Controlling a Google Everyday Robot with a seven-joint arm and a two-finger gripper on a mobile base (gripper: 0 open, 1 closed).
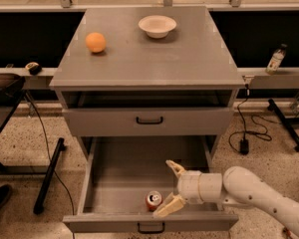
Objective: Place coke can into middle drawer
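Observation:
The coke can (153,200), red with a silver top, stands upright on the floor of the open middle drawer (114,173), near its front wall. My gripper (168,189) reaches in from the right on a white arm, just right of the can. Its fingers (175,168) are spread wide and hold nothing; the lower finger lies close beside the can.
An orange ball (95,42) and a white bowl (157,26) sit on the cabinet top. The upper drawer front (149,120) with a black handle is shut. A bottle (275,59) stands on the ledge at right. A black stand leg (49,176) lies left of the cabinet.

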